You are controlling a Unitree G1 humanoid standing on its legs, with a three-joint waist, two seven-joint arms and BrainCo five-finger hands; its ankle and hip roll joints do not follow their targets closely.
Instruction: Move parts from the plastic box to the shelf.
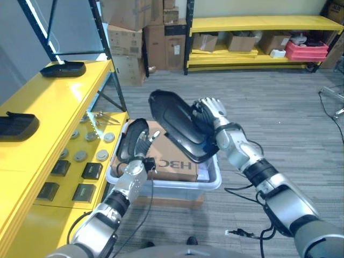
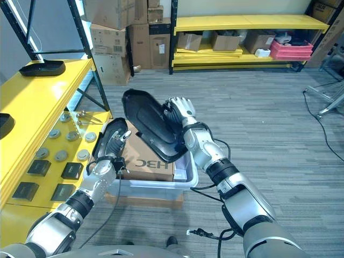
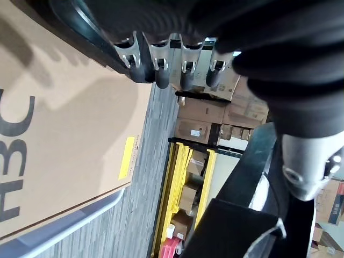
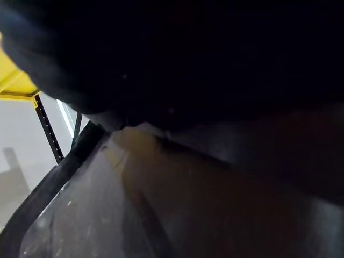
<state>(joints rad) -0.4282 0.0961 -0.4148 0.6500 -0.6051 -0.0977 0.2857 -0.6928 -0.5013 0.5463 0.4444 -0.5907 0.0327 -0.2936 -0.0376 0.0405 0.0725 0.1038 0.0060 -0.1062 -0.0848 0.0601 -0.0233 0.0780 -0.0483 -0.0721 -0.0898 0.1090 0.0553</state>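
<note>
Two black parts are off the yellow shelf (image 1: pixel 54 102), one in the robot's right hand above the plastic box (image 1: pixel 207 180), the other in the box. The right hand (image 1: pixel 210 112) has its fingers curled round the edge of a large black part (image 1: pixel 177 124), a long shallow moulded shell held tilted over the box's far side, its upper end towards the shelf. The left hand (image 1: pixel 141 144) sits at a smaller black part (image 1: pixel 128 141) standing on edge against the box's left wall; its fingers (image 3: pixel 161 62) are at that part's rim, though whether it grips it is hard to read. Inside the box lies a brown cardboard carton (image 1: pixel 172 156), beneath both parts.

On the shelf's top level rest two more black parts (image 1: pixel 63 69), well apart, one far and one near. The lower level carries round silver discs (image 1: pixel 80 156) and flat black square pieces (image 1: pixel 91 171). Beyond, on the grey floor, stacked cardboard boxes (image 1: pixel 145 32) stand beside a second yellow rack (image 1: pixel 258 24) holding cartons and a red crate (image 1: pixel 306 50).
</note>
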